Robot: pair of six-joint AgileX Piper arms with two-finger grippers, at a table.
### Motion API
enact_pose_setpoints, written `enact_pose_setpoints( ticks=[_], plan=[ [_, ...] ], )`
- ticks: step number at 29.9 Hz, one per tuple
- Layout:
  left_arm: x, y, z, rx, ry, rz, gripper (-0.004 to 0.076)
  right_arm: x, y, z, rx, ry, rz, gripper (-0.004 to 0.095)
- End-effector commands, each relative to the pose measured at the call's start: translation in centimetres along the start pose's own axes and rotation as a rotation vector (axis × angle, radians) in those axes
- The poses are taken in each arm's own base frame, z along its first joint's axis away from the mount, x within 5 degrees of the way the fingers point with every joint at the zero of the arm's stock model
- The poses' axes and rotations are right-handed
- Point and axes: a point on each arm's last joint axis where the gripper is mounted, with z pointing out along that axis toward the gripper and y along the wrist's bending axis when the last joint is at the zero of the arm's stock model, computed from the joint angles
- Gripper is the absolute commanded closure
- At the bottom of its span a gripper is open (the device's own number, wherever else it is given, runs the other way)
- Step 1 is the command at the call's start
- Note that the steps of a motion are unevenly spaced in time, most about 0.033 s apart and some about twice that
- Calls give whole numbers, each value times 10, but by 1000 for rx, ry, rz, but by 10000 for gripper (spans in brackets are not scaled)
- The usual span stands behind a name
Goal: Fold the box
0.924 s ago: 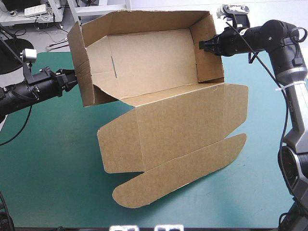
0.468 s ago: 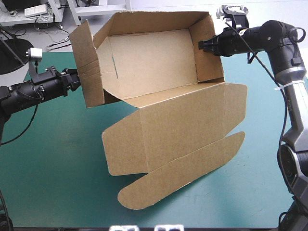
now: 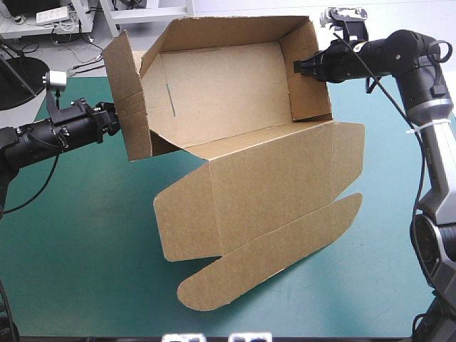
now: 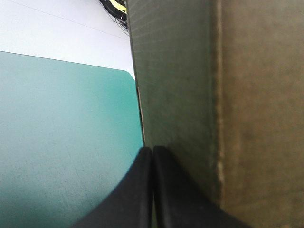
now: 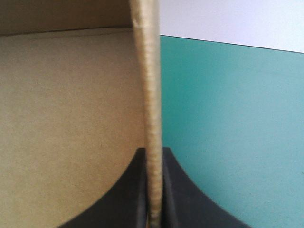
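Observation:
The brown box (image 3: 228, 92) is held up over the table as an open tray, tilted so its inside faces the high view. Its lid (image 3: 263, 185) hangs flat toward the front and ends in a rounded tuck flap (image 3: 271, 260) that reaches down to the cover. My left gripper (image 3: 117, 122) is shut, empty, against the outside of the box's left end wall. In the left wrist view the fingers (image 4: 151, 151) meet at the board's edge (image 4: 213, 95). My right gripper (image 3: 299, 68) is shut on the right end wall, whose edge (image 5: 149, 95) runs between the fingers (image 5: 153, 152).
The teal-green cover (image 3: 71, 235) lies under and around the box. The table's far edge runs just behind the raised tray, and the tuck flap's tip comes close to the front edge.
My left gripper has moved rightward, turning the left end wall inward. The lid and tuck flap have shifted a little to the right. The right gripper has stayed in place.

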Motion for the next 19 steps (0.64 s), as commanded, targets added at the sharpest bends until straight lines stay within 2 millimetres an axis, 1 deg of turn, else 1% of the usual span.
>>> enact_pose_setpoints(
  ticks=[1,10,16,19],
  plan=[
    [-4,-33,-5,149,-9,39,734,-17,8,-29,17,-145,-15,926],
    [-7,-29,-4,115,-38,52,734,-16,-8,-36,25,-143,35,927],
    [-7,-29,-4,113,-41,71,734,-16,-5,-35,4,-136,27,926],
    [-6,-31,-4,140,-32,66,734,-16,-5,-35,7,-135,23,926]
  ],
)
